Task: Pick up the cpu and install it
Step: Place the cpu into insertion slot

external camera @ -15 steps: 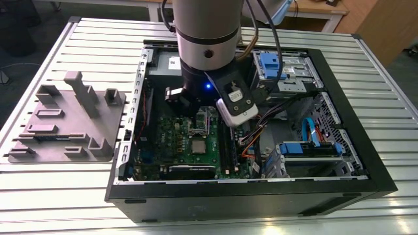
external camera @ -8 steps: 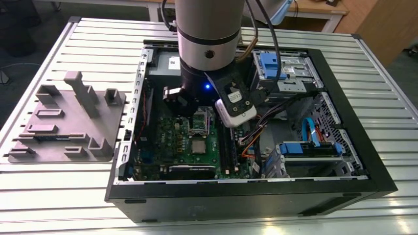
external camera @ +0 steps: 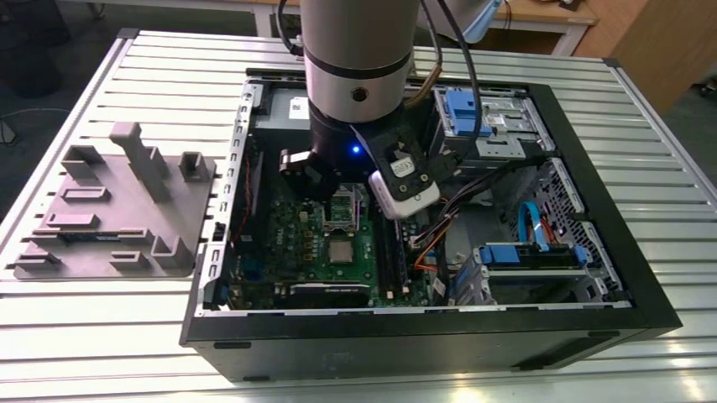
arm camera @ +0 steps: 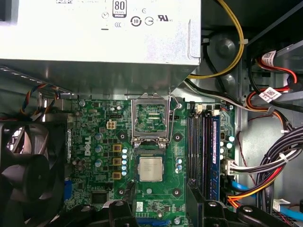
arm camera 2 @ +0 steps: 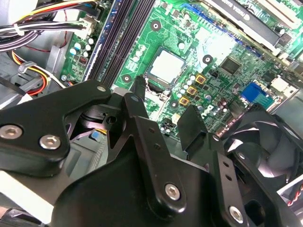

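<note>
One cpu, sitting flat in its socket near the middle of the green board, lies straight ahead of your jaws, which are spread apart and empty.

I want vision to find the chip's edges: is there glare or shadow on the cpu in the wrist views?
Second wrist view: the cpu is washed pale by glare, its top nearly white, and the green board beside it glares too. First wrist view: the cpu is evenly lit, with no shadow across it.
</note>
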Controlling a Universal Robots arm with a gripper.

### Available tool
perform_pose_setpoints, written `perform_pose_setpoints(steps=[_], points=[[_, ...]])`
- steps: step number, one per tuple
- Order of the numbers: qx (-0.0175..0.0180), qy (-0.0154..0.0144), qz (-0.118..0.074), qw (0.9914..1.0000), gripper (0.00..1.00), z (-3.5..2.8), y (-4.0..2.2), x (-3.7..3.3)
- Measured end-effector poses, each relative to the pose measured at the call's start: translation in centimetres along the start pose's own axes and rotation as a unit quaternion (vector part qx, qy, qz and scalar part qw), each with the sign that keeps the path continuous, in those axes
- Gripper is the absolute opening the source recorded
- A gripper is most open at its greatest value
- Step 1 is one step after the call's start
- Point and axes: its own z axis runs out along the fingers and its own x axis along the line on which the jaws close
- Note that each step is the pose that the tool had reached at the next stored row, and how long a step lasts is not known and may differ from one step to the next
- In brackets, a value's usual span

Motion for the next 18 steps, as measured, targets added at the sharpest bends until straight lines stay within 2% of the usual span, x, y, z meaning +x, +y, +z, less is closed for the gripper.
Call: perform_pose_setpoints(steps=[18], points=[[0.0000, 0.0000, 0.000, 1.00000, 0.54, 0.44, -0.02, 0.02]])
